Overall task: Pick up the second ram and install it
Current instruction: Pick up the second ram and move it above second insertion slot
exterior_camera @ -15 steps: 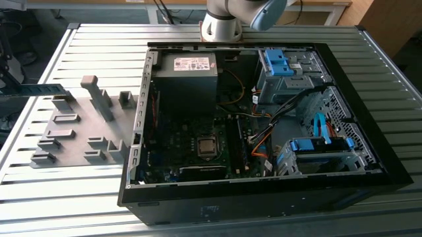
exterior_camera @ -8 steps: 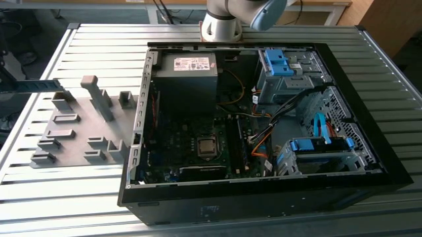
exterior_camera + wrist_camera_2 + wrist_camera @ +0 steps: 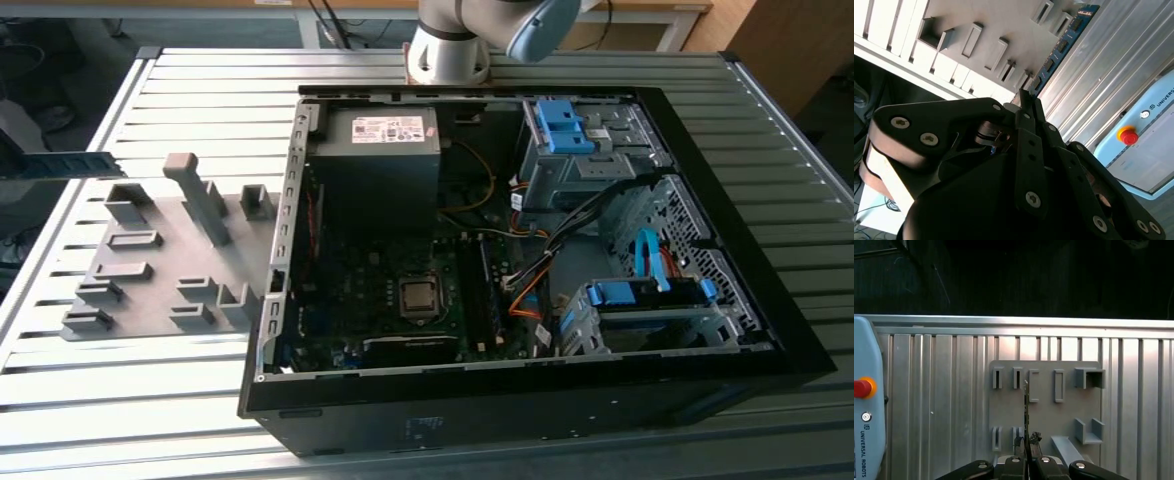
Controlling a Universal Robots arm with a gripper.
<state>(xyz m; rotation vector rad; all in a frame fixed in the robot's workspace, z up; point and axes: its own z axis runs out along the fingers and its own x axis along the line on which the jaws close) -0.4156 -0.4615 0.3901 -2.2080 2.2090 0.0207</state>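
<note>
A ribbed metal table (image 3: 134,400) of long parallel slats carries everything. In the exterior view, a flat grey tray (image 3: 158,272) with upright blocks lies on it at nine o'clock. An open black case (image 3: 467,415) lies on its side from the centre out to three o'clock, just beside the tray. The arm's base (image 3: 447,55) stands at twelve o'clock, behind the case. In both wrist views, a pale blue pendant (image 3: 866,405) with a red button lies on the slats, apart from the tray.

Strong glare off the ribbed tabletop (image 3: 944,390) around the grey tray (image 3: 1064,415), but the computer case (image 3: 441,420) beside it looks murky inside.
</note>
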